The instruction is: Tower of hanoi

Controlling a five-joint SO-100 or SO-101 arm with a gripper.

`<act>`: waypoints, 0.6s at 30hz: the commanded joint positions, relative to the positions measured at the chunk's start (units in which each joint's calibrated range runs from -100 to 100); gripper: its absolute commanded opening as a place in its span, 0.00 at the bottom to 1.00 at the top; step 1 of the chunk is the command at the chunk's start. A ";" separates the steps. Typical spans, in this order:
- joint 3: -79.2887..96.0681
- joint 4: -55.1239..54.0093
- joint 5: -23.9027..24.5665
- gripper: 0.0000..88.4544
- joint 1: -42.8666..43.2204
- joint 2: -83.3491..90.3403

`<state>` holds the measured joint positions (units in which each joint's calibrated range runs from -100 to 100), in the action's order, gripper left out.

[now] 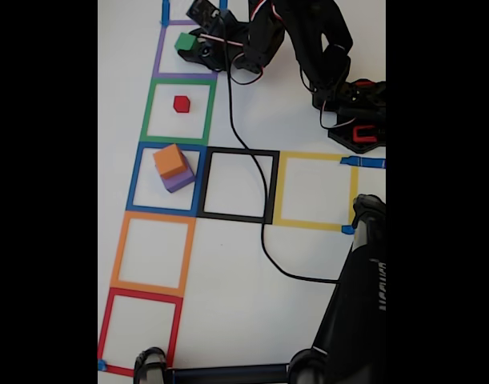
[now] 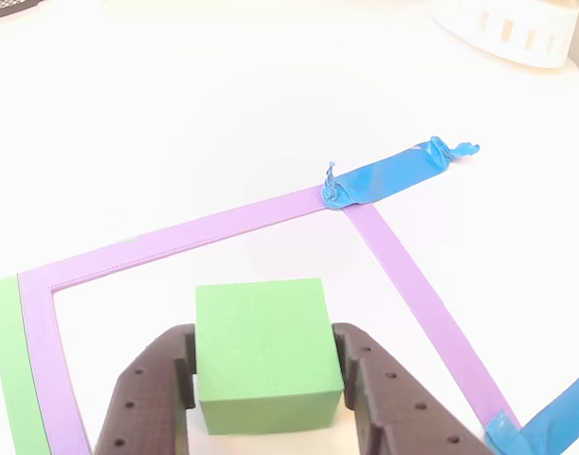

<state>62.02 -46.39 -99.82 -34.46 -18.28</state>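
- Green cube (image 2: 262, 353) sits between the two dark fingers (image 2: 142, 393) of the gripper (image 2: 266, 398), which close against its sides, inside the purple tape square (image 2: 213, 230).
- Beyond that square in the fixed view: red cube (image 1: 181, 103) in the green square (image 1: 179, 111).
- Farther still: orange cube (image 1: 170, 160) stacked on purple cube (image 1: 180, 178) in the blue square (image 1: 166, 178).
- Writing on the black stand (image 1: 364, 296) is unreadable.

White table (image 1: 308, 80) brightly, evenly lit; no shadows.
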 commanded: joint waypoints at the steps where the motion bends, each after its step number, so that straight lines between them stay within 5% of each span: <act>1: -0.38 10.93 -0.18 0.08 1.29 12.83; 18: -21.84 87.20 -0.18 0.08 12.99 57.48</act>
<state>47.59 28.25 -100.00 -24.99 32.38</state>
